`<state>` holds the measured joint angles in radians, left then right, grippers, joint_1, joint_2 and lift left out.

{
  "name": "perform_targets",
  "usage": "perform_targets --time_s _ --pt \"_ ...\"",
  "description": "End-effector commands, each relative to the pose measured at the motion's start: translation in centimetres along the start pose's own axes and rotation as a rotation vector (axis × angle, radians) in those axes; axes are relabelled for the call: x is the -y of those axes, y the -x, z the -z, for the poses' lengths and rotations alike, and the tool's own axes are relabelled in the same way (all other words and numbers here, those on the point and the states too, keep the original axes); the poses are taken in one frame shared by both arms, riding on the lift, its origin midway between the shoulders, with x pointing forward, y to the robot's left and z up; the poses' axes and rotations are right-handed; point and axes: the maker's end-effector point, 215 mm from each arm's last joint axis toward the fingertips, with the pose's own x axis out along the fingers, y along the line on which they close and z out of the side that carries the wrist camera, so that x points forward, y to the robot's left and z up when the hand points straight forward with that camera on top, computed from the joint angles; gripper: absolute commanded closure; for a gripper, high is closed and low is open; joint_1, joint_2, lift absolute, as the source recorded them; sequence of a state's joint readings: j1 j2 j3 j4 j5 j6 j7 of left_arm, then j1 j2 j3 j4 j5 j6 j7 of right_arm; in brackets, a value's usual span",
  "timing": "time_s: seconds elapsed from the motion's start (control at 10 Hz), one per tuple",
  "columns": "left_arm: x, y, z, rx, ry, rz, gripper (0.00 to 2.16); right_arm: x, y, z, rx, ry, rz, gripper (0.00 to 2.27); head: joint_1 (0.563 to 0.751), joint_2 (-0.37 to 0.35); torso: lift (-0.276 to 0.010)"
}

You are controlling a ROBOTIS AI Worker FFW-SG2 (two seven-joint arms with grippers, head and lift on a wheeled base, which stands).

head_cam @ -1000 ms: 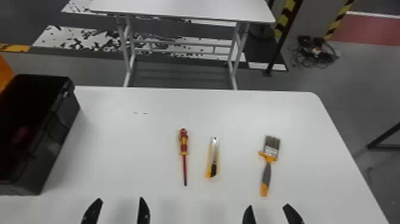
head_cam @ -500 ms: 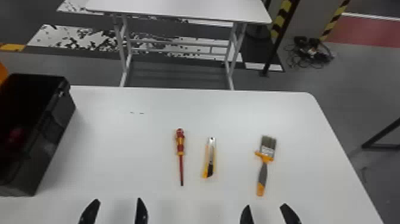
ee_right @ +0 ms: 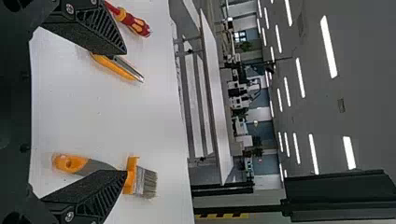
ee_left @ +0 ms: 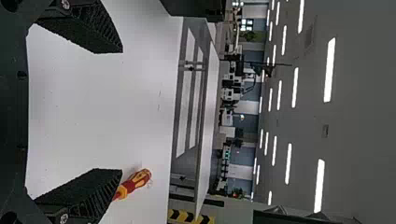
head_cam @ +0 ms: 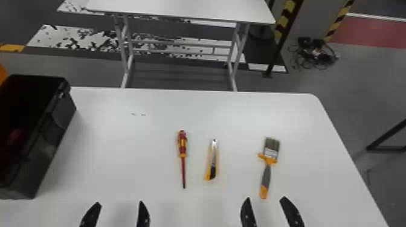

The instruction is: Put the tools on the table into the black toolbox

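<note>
The screwdriver [head_cam: 182,148], red and yellow, lies flat on the white tabletop [head_cam: 120,145], its handle toward the far side and its dark tip toward the robot. Just to its right is the utility knife [head_cam: 212,160], yellow with a metal strip along it, its black part at the near end and the whole thing slightly slanted. Farther right, well apart from the knife, lies the paintbrush [head_cam: 265,175], bristles pointing away and the gray and orange handle running back toward the robot. The black toolbox [head_cam: 54,132] stands at the left end of the tabletop with its top open; something red [head_cam: 14,137] shows dimly inside. At the near side, the left tool [head_cam: 119,206] is released and empty, its fingers spread over the area between toolbox and screwdriver. The right tool [head_cam: 265,199] is likewise released and empty, fingers apart, with the paintbrush's handle end close to the gap between its tips. In the right wrist view, one finger hides part of the knife and the other covers part of the paintbrush. Beyond the tabletop stands a second white table [head_cam: 181,9] on a pale metal frame, and to its right a tangle of cables [head_cam: 315,55] lies on the gray floor [head_cam: 362,78].
</note>
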<state>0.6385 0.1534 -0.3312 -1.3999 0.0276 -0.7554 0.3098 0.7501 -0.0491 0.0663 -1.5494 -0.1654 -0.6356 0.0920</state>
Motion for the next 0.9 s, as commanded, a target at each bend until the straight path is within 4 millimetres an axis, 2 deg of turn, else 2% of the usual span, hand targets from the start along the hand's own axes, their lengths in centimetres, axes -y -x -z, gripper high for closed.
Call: perform_targets --time_s 0.0,0.3,0.8 --pt "0.0 0.1 0.1 -0.004 0.000 0.000 0.08 0.3 -1.6 0.4 -0.025 0.000 0.002 0.10 0.695 -0.115 -0.075" --pt "0.1 0.2 0.0 -0.003 0.002 0.003 0.08 2.4 -4.7 1.9 -0.105 -0.023 0.041 0.10 0.695 -0.124 -0.075" --pt "0.6 0.4 0.4 -0.012 0.003 0.012 0.08 5.8 -8.0 2.9 -0.188 -0.059 0.105 0.08 0.695 -0.179 -0.075"
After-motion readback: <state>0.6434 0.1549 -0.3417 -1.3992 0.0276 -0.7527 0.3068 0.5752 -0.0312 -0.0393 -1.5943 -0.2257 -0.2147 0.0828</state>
